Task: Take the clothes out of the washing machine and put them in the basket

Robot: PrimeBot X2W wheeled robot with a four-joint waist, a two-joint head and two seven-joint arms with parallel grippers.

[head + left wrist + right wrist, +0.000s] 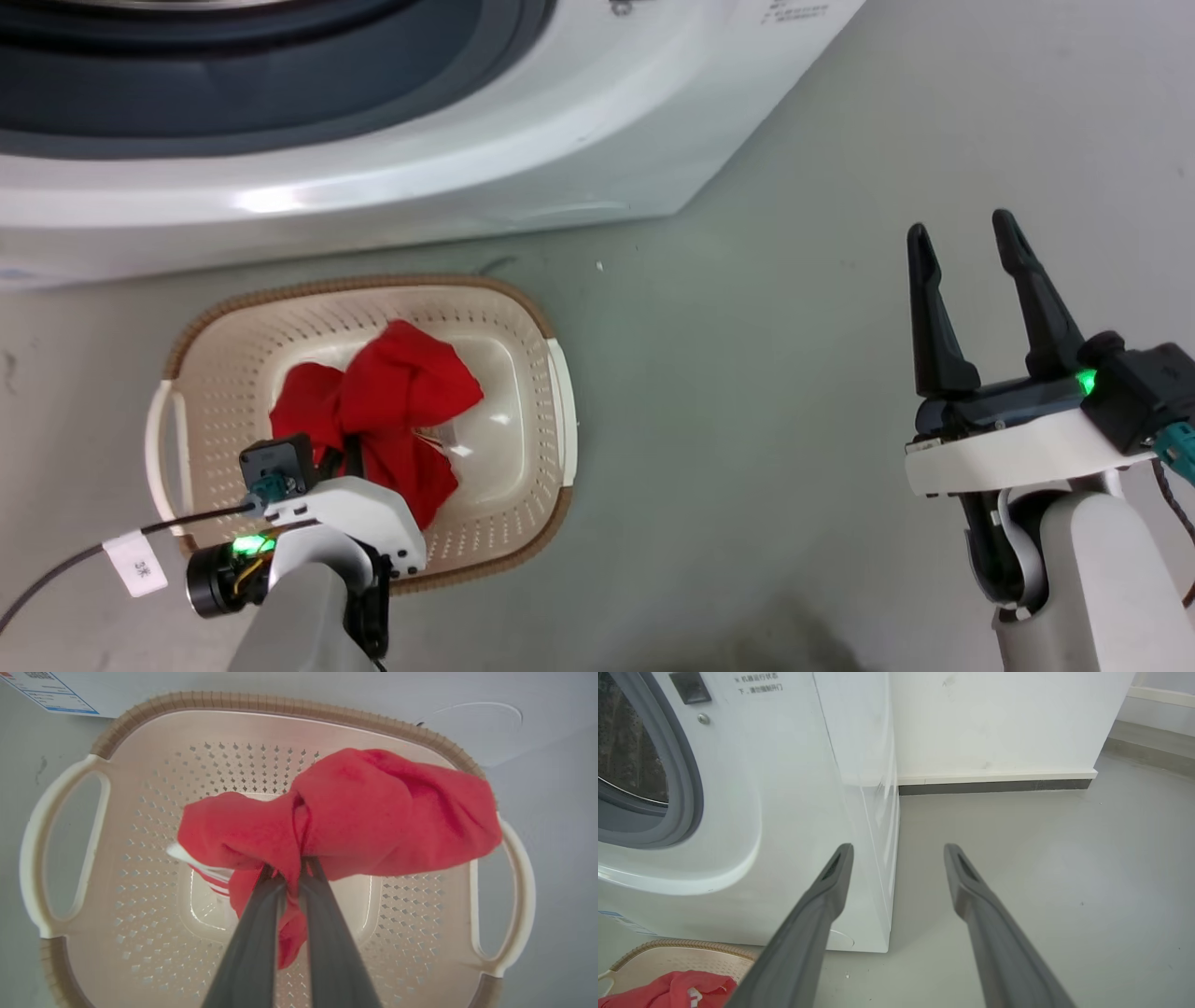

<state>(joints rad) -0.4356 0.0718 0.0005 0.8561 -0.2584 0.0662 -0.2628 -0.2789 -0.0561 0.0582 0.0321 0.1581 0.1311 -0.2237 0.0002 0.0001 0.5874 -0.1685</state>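
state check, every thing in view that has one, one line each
left gripper: shut on the red garment, over the basket
right gripper: open, empty, above the floor
red garment: bunched, pinched between the fingers; contact with the basket bottom unclear
basket: upright on the floor in front of the washing machine
washing machine: porthole uncovered, drum showing

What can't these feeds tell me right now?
The drum: cut by the right wrist view's left edge, dark; the head view's top edge crops the washing machine. More laundry inside: cannot tell.
Fingertips of the left gripper: buried in the clothes, left wrist view.
Bottom of the basket: partly covered by the clothes; whether they touch it is unclear.
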